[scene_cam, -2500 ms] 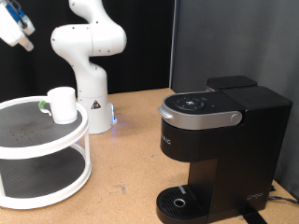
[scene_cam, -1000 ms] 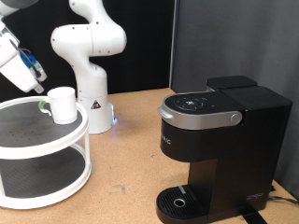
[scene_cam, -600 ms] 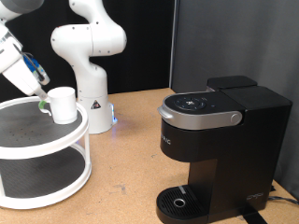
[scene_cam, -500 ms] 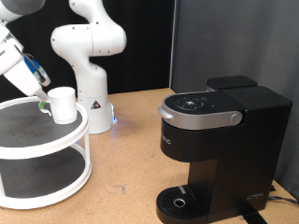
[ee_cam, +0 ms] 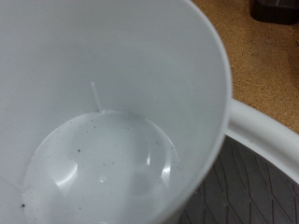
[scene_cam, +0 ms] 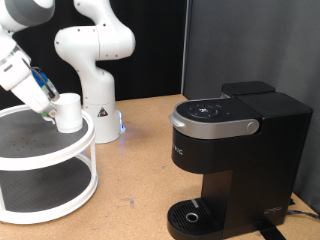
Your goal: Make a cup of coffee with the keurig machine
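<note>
Filling the wrist view: the cup (ee_cam: 112,121), seen from above at a slant, empty, dark specks on its floor. Beside it there, a strip of white rim and dark ribbed mat belonging to the two-tier tray (ee_cam: 266,140).

In the exterior view, standing on the tray's (scene_cam: 70,150) upper tier at the exterior view's left, cup (scene_cam: 68,112) upright. Right against its left side, the gripper (scene_cam: 47,108); finger opening impossible to tell, no grasp visible.

Probably light, rigid ceramic or plastic, smooth-walled and slippery; breakable if dropped. Best taken across the rim or wall.

Further right, the keurig machine (scene_cam: 235,150), lid closed, drip tray bare. Lettering on its front unreadable.
</note>
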Controlling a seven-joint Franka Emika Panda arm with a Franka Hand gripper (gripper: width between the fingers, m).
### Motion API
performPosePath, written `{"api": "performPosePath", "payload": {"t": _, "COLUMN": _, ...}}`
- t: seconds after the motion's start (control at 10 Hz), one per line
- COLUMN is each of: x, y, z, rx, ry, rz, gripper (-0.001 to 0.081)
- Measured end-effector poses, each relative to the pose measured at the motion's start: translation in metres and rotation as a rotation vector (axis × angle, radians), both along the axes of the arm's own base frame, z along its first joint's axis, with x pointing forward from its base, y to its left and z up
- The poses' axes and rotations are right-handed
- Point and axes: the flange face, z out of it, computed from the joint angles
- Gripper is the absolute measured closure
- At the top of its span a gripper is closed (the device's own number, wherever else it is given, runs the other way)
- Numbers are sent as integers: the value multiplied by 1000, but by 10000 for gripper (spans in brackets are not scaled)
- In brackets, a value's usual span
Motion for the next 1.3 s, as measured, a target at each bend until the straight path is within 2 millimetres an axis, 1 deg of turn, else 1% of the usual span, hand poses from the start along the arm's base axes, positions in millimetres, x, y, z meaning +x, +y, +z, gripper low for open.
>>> {"api": "performPosePath", "payload": {"t": 0.3, "x": -1, "y": 4, "z": -6, "rx": 7, "ry": 9, "rz": 17, "gripper": 1}}
{"api": "performPosePath", "payload": {"t": 0.8, "x": -3, "y": 7, "z": -10, "rx": 13, "ry": 16, "rz": 19, "gripper": 1}}
{"api": "performPosePath", "payload": {"t": 1.0, "x": -3, "y": 7, "z": -11, "rx": 15, "ry": 25, "rz": 15, "gripper": 261}}
{"api": "performPosePath", "payload": {"t": 1.1, "x": -3, "y": 7, "z": -11, "rx": 15, "ry": 29, "rz": 13, "gripper": 261}}
{"api": "performPosePath", "payload": {"t": 1.2, "x": -3, "y": 8, "z": -11, "rx": 17, "ry": 33, "rz": 12, "gripper": 447}}
{"api": "performPosePath", "payload": {"t": 1.3, "x": -4, "y": 8, "z": -11, "rx": 20, "ry": 38, "rz": 11, "gripper": 582}}
